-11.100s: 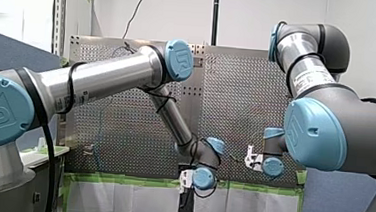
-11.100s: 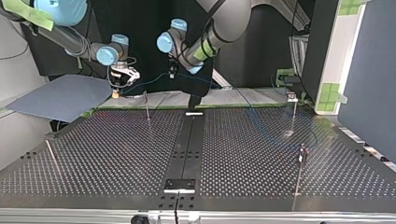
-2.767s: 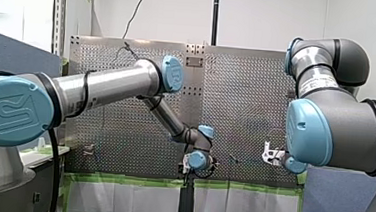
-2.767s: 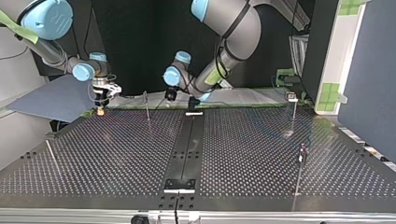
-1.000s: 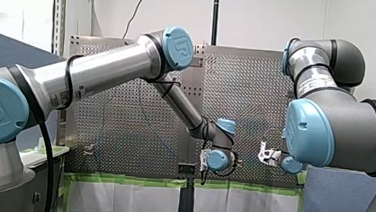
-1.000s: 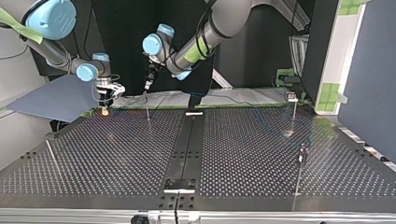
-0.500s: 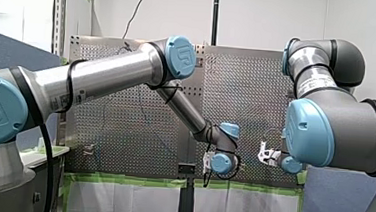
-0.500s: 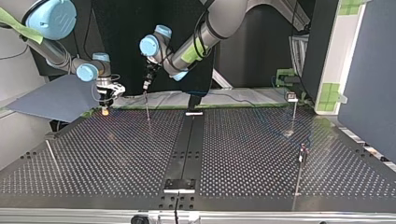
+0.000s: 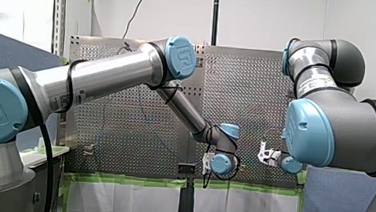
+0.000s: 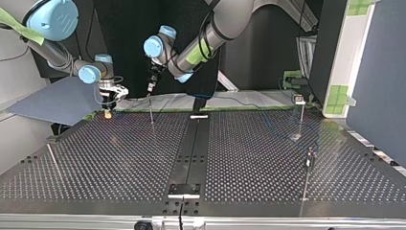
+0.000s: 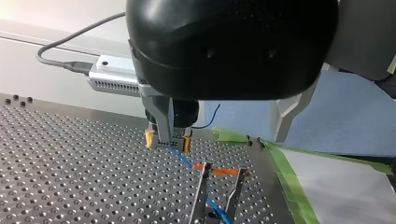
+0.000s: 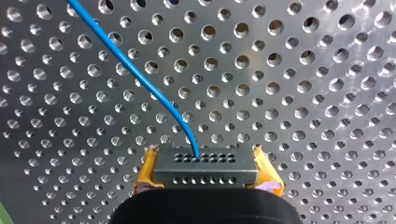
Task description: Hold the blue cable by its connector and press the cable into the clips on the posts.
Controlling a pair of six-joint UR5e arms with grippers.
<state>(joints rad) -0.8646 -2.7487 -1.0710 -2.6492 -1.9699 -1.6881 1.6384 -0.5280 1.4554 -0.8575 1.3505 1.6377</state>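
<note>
My right gripper [image 12: 205, 173] is shut on the black connector [image 12: 205, 163] between its yellow pads, low over the perforated table [image 12: 303, 93]. The blue cable [image 12: 140, 77] leaves the connector and runs away across the holes. In the left wrist view the same connector [image 11: 168, 140] hangs in the right gripper [image 11: 168, 142], and the cable [image 11: 187, 161] passes between the two thin metal prongs of the post's clip, which stand apart. In the top view my left gripper [image 10: 151, 87] hovers just over a thin post [image 10: 150, 108], with my right gripper [image 10: 108, 113] beside it at the left.
Two more posts [image 10: 301, 112] [image 10: 309, 165] stand at the top view's right, and a thin rod [image 10: 52, 160] leans at its left. A black strip [image 10: 191, 148] runs down the table's middle. Green tape [image 11: 289, 186] edges the table near the grippers.
In the top view my left gripper came in from beyond the table's far edge and moved left over the post; it has been nearly still for the last half second. My right gripper has kept its hold.
</note>
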